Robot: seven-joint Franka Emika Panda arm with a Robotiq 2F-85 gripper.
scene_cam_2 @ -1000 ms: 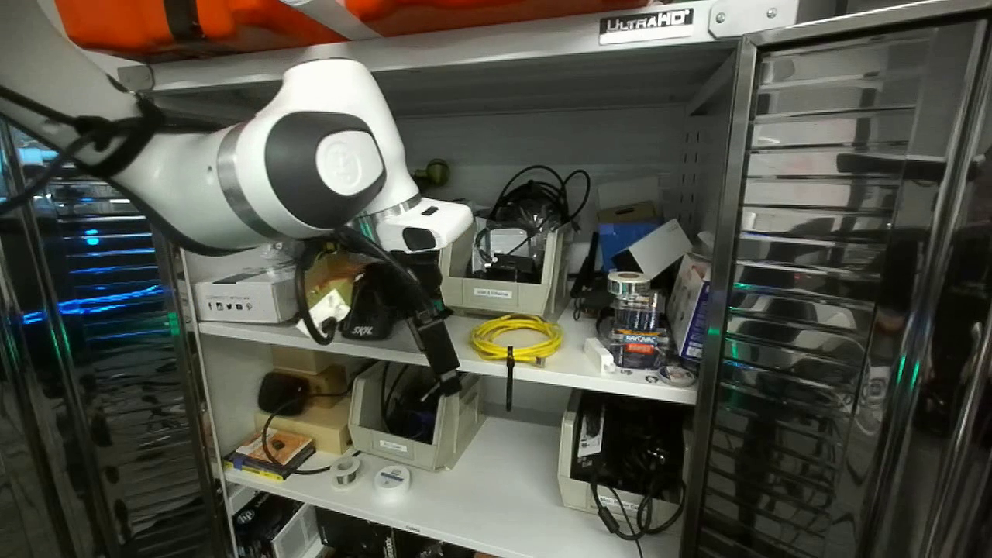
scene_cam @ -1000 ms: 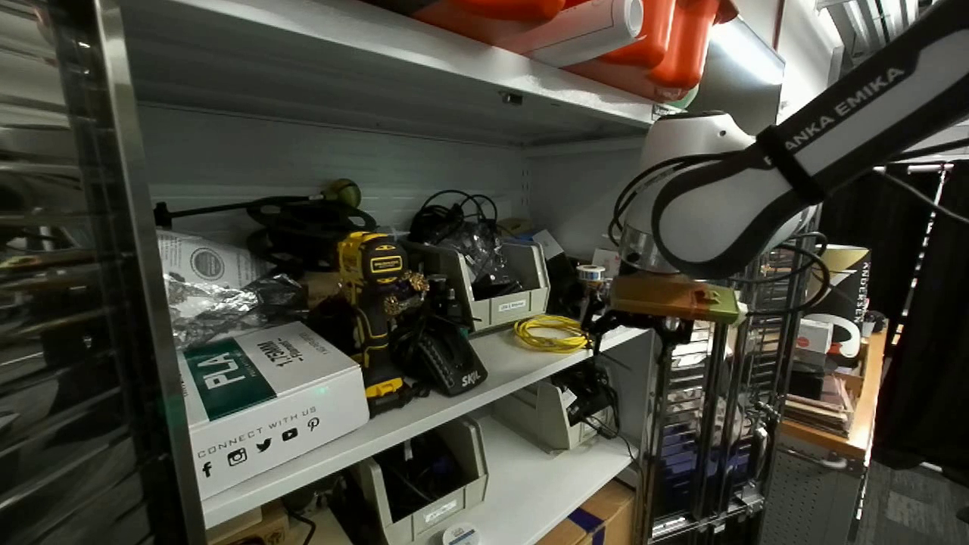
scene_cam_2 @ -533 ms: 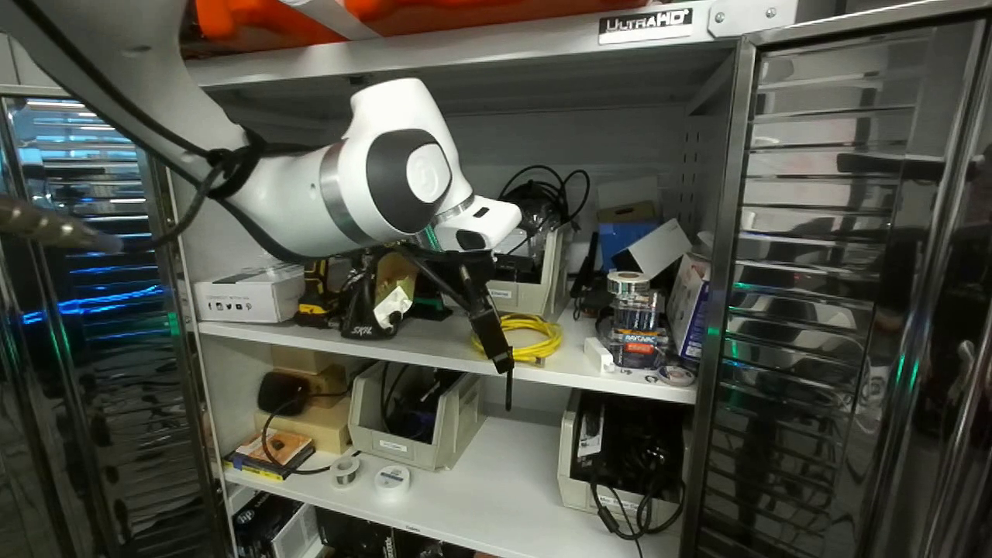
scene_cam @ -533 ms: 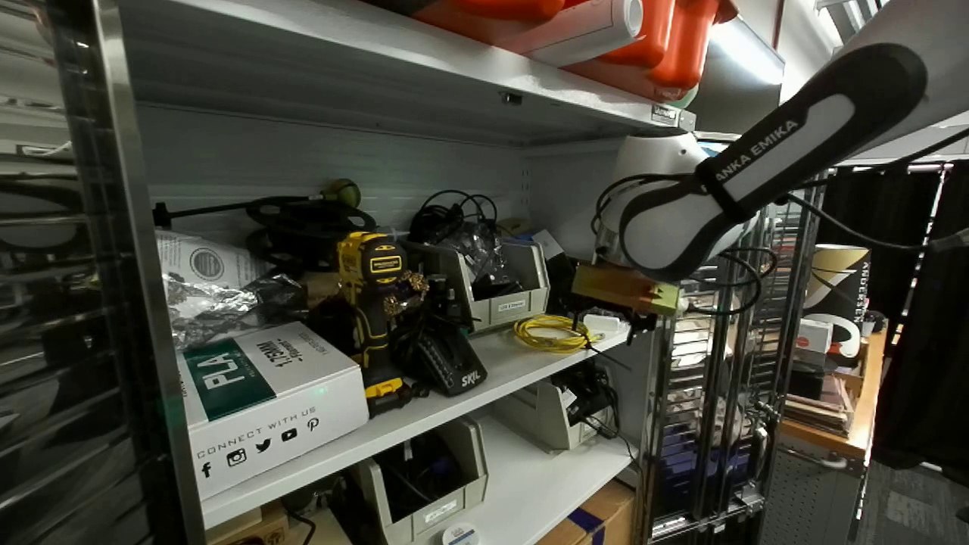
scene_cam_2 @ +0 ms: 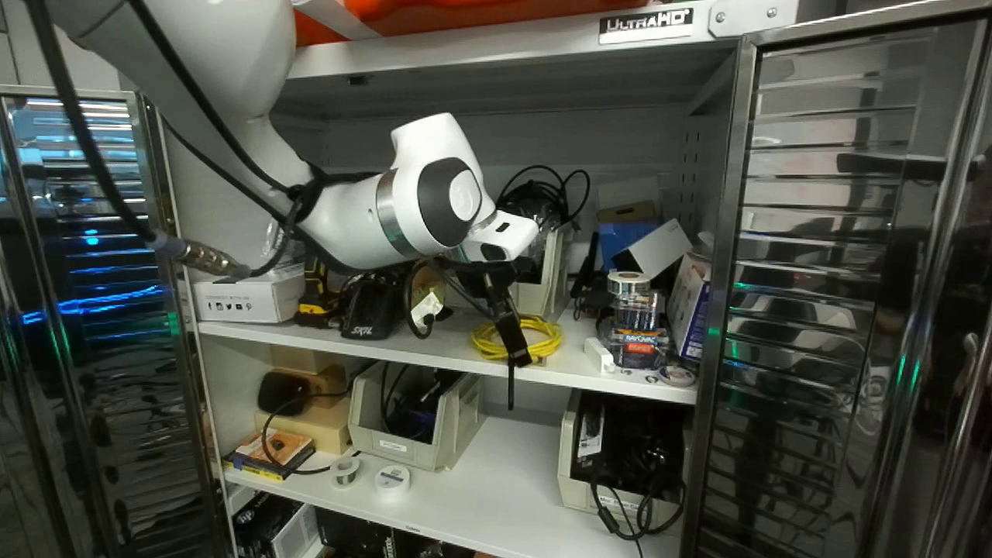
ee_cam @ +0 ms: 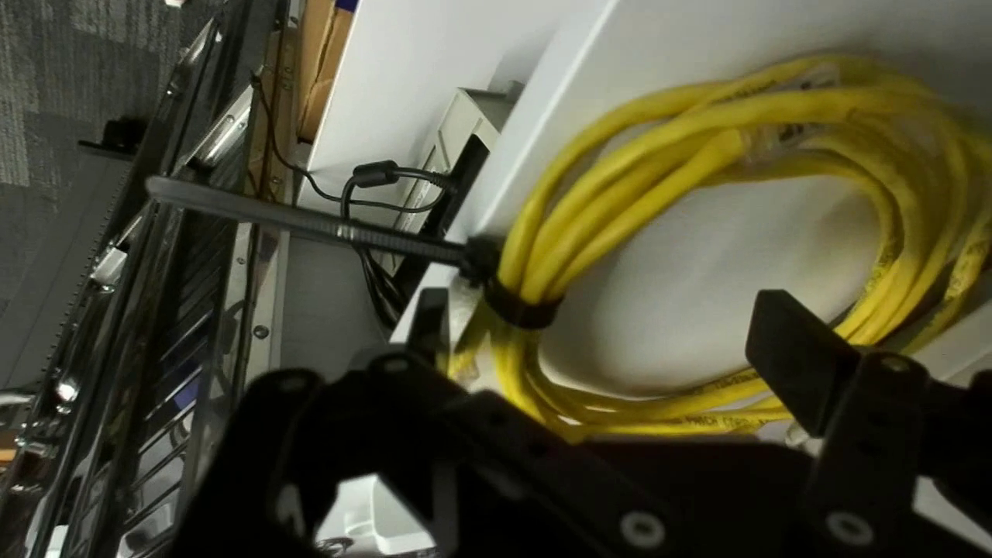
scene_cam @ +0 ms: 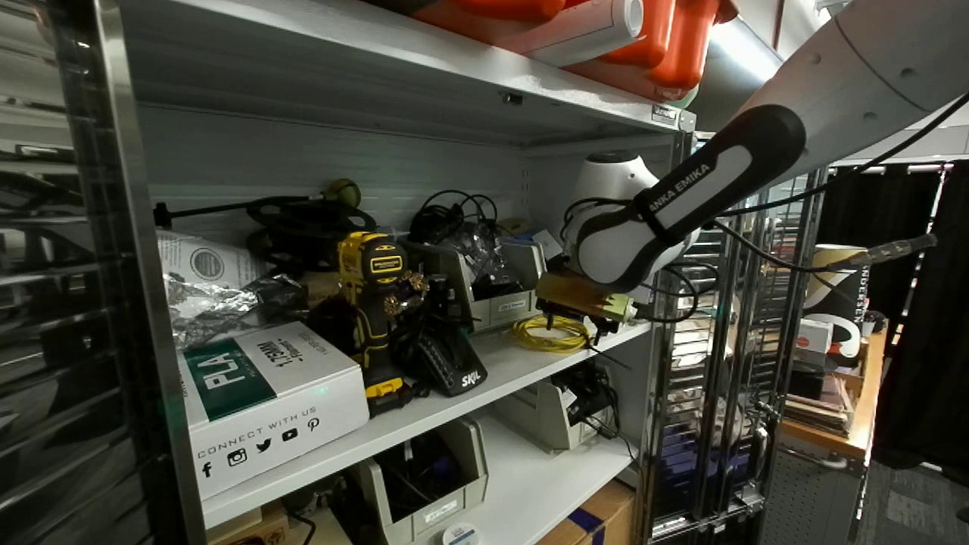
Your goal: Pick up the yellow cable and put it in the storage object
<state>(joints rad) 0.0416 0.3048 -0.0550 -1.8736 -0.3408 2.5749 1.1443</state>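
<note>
Approach to the cable [ee_cam: 554, 240]: in an exterior view, the fingers [scene_cam_2: 511, 335] have swung in from its 8 o'clock and now stand apart close by it, contact not discernible, while it lies on the surface [scene_cam_2: 434, 339] with the likely bin [scene_cam_2: 540, 300] at its 12 o'clock, so grasping presumably comes next.

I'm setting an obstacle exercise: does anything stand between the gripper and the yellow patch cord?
Nothing visible does: the wrist view shows the yellow patch cord unblocked before the open gripper. The black cable tie wraps the cord itself.
</note>
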